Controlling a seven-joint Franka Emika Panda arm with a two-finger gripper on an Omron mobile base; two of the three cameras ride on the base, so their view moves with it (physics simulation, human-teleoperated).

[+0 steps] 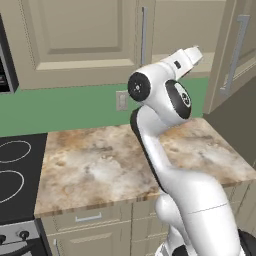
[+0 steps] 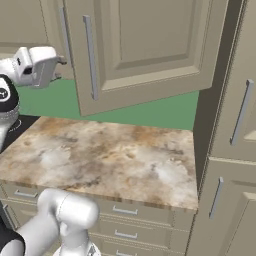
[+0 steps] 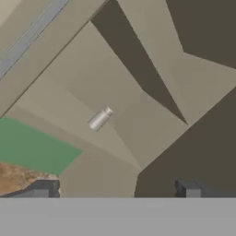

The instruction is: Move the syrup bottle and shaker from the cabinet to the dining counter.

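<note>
From the left base view, the white arm rises from the lower right, bends over the marbled worktop [image 1: 125,160] and lifts its hand up toward the cabinet [image 1: 75,40], whose beige panelled door carries a long silver bar handle [image 1: 144,35]. A second door [image 1: 235,55] hangs swung open on the right. The green wall behind carries a pale outlet plate [image 1: 121,100], and a black stovetop [image 1: 17,170] sits at the left edge. The fingers are hidden behind the hand here.

From the right base view, the white hand sits at the upper left, level with the cabinet's lower edge, beside the open door [image 2: 145,50] with its bar handle. Tall beige cupboards [image 2: 235,150] stand to the right of the worktop.

From the hand view, the gripper [image 3: 115,190] shows its two dark tips at the bottom, standing wide apart with nothing between them. Ahead, inside the cabinet on the plain beige shelf, stands the shaker [image 3: 100,118]: a small grey-silver cylinder with a slightly narrower, paler capped end. The picture is rolled, so it looks slanted. It stands alone, well away from the fingertips, near the shelf's back corner. A strip of green wall and a corner of the worktop show at the lower left
</note>
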